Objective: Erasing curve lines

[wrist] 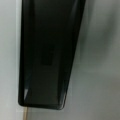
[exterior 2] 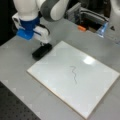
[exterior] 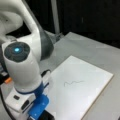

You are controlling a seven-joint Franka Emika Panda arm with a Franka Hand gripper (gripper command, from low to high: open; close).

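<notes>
The curve lines are one short dark wavy squiggle near the middle of the white board; they show whole in both front views. A black eraser is held above the grey table just off the board's upper left corner. My gripper holds the eraser's far end, under the blue wrist mount. In the wrist view the eraser fills most of the frame and no fingers show. In a front view the arm hides the gripper.
An orange object and a metal frame sit at the table's far side, with a clear blue piece to their right. A dark perforated surface borders the table at the lower left. A glare spot marks the board.
</notes>
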